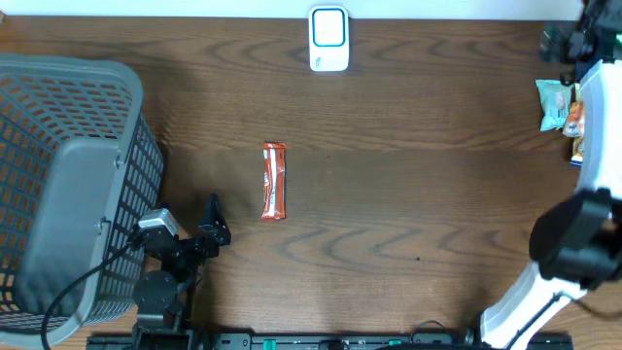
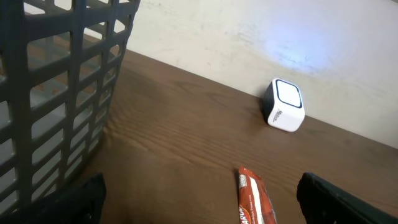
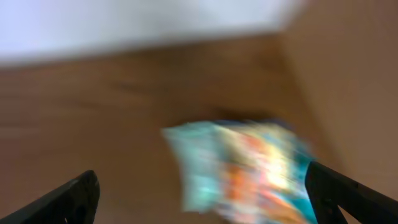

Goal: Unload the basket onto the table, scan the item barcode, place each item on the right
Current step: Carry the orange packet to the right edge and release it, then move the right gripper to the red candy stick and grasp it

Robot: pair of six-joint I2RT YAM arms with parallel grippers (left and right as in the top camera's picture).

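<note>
With left gripper (image 2: pixel 202 198) spread wide, lower over bar (image 1: pixel 273 182) and pinch its narrow middle. Lift right gripper (image 3: pixel 205 196), likewise agape, clear of pouch (image 3: pixel 249 168); face barcode toward far scanner (image 1: pixel 328 39).

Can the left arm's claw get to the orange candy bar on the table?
Probably yes. The left claw is open, and the candy bar lies on the bare table just in front of it with nothing between them. The basket stands off to the side, out of the way.
</note>
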